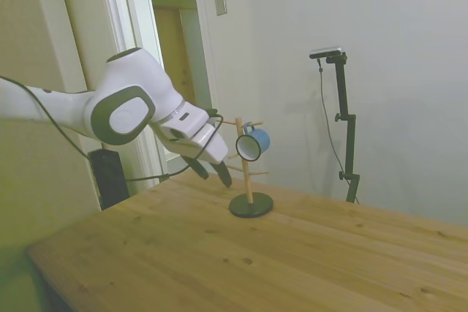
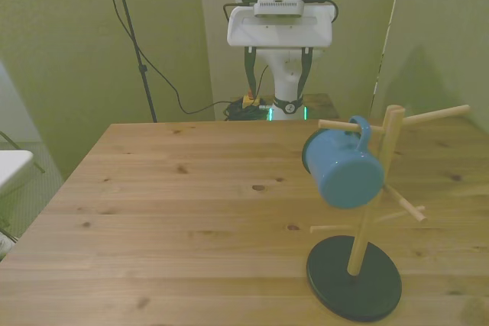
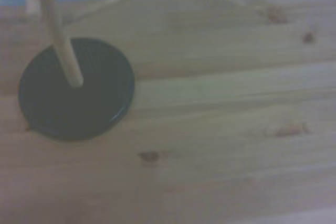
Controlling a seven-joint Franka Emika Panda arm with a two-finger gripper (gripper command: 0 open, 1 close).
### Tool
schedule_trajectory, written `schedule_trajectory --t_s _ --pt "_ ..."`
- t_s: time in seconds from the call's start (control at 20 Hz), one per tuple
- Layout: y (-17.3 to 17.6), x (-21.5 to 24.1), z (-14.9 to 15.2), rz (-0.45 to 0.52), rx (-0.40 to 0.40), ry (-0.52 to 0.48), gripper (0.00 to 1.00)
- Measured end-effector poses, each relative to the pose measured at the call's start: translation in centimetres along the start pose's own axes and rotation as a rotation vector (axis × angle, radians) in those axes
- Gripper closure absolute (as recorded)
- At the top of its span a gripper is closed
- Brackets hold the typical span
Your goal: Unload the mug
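Small blue enamel-style mug (image 2: 342, 170) hangs by its loop handle on a wooden peg tree, arm's claw empty in the air.

In the front view the light wooden mug tree with a round black base (image 2: 354, 277) stands in the lower right on the plank-topped wooden table (image 2: 183, 227), the mug on an upper peg, mouth tilted away. Farther back, at upper centre, the white two-finger gripper (image 2: 277, 80) hangs above the table's far edge, dark fingers spread apart, clear of the mug. In the side view it sits just left of the tree.
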State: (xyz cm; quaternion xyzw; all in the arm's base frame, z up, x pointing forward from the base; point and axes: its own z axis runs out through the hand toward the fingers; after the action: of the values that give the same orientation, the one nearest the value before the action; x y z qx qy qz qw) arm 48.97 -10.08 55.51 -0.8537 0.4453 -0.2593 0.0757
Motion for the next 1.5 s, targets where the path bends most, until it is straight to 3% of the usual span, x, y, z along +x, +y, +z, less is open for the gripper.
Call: schedule_trajectory --t_s 0.3,0.7,1.5 --pt "-2.6 3.8 2.2 0.006 0.062 0.067 0.00" --pt "-4.6 4.1 4.6 -0.026 0.149 0.164 0.00" --pt "-12.0 4.7 11.1 -0.064 0.276 0.208 0.00"
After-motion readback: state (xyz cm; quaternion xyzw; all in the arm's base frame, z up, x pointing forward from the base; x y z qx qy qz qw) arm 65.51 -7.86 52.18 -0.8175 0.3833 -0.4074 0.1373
